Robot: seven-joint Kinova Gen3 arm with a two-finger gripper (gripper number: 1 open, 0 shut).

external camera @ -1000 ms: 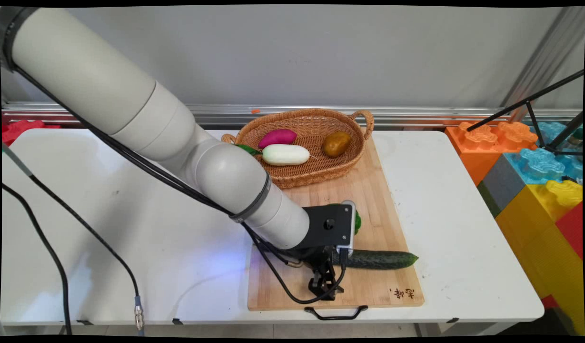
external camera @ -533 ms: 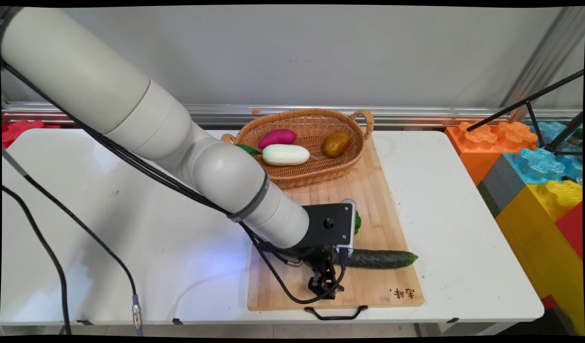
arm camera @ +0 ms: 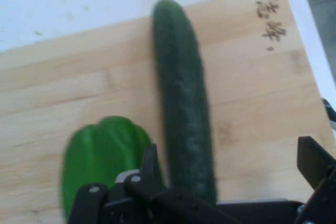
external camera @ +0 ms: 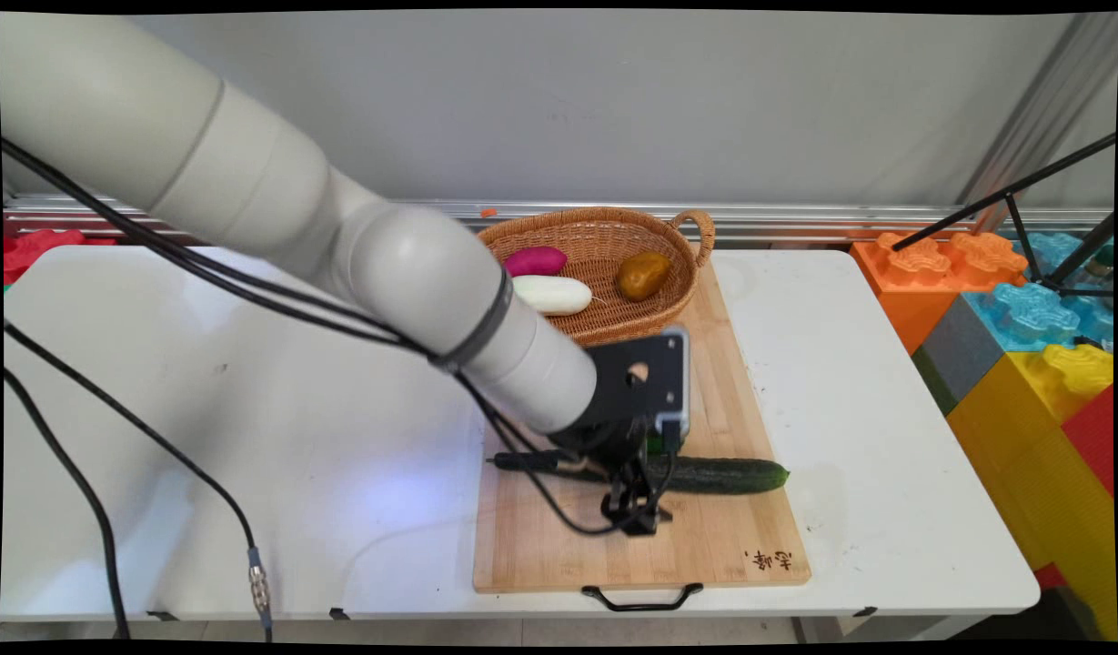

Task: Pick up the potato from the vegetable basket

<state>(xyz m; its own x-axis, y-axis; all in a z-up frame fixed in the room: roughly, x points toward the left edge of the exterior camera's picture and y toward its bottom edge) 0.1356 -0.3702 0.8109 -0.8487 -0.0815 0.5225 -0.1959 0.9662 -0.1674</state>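
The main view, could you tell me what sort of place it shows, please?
Probably a robot lab set up as a mock kitchen: a white table with a cutting board, a basket of vegetables, and giant toy bricks stacked alongside.

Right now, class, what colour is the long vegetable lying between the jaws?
Dark green: the cucumber, clearest in the hand view.
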